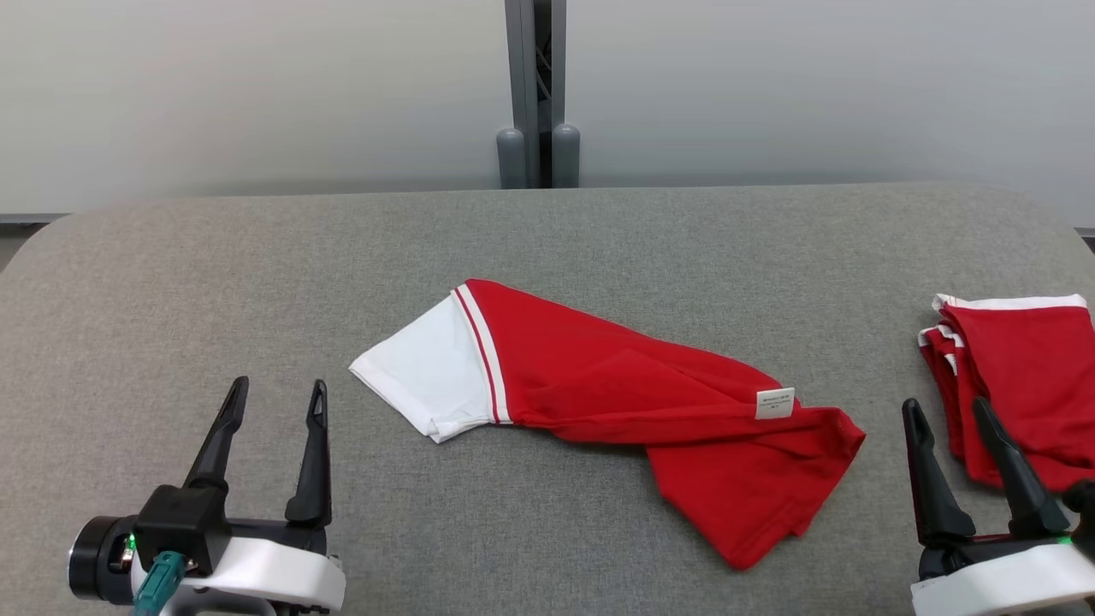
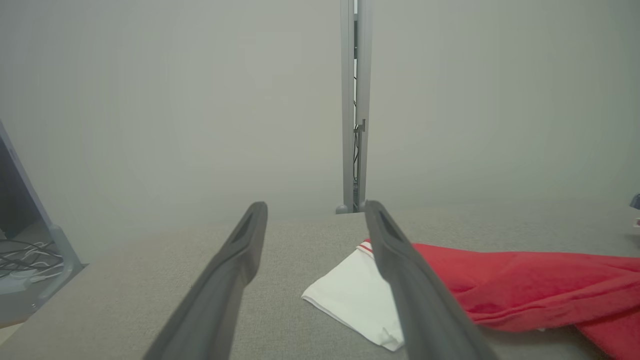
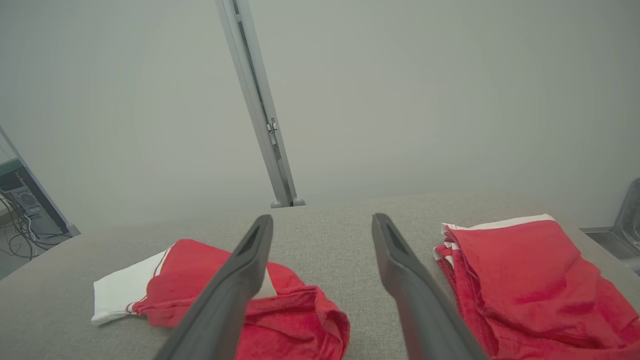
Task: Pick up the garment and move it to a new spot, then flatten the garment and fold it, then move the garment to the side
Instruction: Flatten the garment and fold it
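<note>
Fingers [image 1: 313,453] spread, empty, on left gripper [image 1: 280,383] and right gripper [image 1: 945,404]. Grey fabric tabletop [image 1: 599,239], garment [image 1: 616,376] mid-surface. Pale wall [image 1: 257,85], grey post [image 1: 535,85] behind.

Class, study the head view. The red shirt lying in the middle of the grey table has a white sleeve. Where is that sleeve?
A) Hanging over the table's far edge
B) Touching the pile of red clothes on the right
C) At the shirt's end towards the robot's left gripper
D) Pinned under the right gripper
C: the white sleeve forms the left end of the garment, nearest the left gripper, far from the stack of red garments.
</note>
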